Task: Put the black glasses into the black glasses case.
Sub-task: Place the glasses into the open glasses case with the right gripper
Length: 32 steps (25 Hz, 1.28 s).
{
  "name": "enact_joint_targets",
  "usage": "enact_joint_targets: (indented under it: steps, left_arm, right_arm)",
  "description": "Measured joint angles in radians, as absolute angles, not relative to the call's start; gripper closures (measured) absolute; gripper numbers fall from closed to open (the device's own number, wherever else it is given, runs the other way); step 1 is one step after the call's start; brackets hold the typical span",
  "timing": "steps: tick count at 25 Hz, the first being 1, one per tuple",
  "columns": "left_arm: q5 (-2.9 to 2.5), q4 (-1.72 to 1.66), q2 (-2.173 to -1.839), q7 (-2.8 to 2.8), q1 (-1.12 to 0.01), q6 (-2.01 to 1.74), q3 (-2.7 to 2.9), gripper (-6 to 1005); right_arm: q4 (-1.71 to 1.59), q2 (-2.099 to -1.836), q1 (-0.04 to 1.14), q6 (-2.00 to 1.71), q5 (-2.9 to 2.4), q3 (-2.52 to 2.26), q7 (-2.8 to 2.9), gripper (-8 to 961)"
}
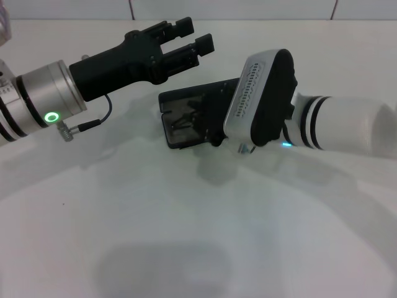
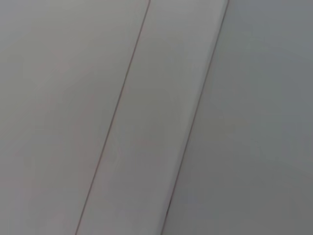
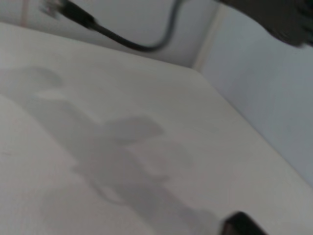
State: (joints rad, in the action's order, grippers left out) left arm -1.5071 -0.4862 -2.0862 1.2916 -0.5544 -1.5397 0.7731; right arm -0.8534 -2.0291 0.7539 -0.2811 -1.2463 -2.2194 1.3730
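The black glasses case (image 1: 189,115) lies open on the white table at the middle back, its lid tilted up behind. Thin dark frame lines in its lower half (image 1: 182,123) look like the black glasses lying inside. My right arm reaches in from the right. Its grey and black wrist housing (image 1: 260,99) hangs over the right part of the case, and the gripper shows to the left of the housing. My left gripper (image 1: 197,34) is open and holds nothing, raised in the air above and to the left of the case. The left wrist view shows only wall.
The white table (image 1: 186,236) spreads wide in front of the case, crossed by arm shadows. A tiled wall (image 1: 248,9) bounds the back. A thin black cable (image 1: 102,115) hangs from the left wrist. A small dark corner (image 3: 239,226) shows in the right wrist view.
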Motion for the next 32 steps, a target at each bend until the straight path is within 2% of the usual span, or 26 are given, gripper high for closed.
enact_joint_targets:
  steps: [4, 8, 12, 20, 27, 32]
  left_arm:
    - [-1.504, -0.486, -2.085, 1.292, -0.547, -1.541, 0.771, 292]
    - [-1.504, -0.489, -2.084, 1.293, -0.549, -1.539, 0.769, 292]
    - [-1.503, -0.488, -2.082, 1.297, -0.558, -1.538, 0.768, 292]
    - [-1.503, -0.486, -2.083, 1.295, -0.574, -1.536, 0.769, 291]
    - [-1.503, -0.487, -2.083, 1.292, -0.565, -1.535, 0.768, 292]
    - [-1.503, -0.475, -2.086, 1.25, -0.564, -1.535, 0.771, 292]
  right_arm:
    - [-0.909, -2.027, 0.7, -0.36, -1.285, -2.19, 1.367, 777]
    - [-0.92, -2.026, 0.652, -0.589, -1.337, -2.053, 1.366, 777]
    - [-0.854, -2.022, 0.675, -0.723, -1.346, -1.993, 1.382, 777]
    - [-0.711, -2.024, 0.751, -0.734, -1.369, -1.994, 1.43, 777]
    - [-0.729, -2.012, 0.698, -0.816, -1.472, -1.874, 1.431, 778]
    - [-0.743, -2.021, 0.645, -0.903, -1.594, -1.713, 1.433, 778]
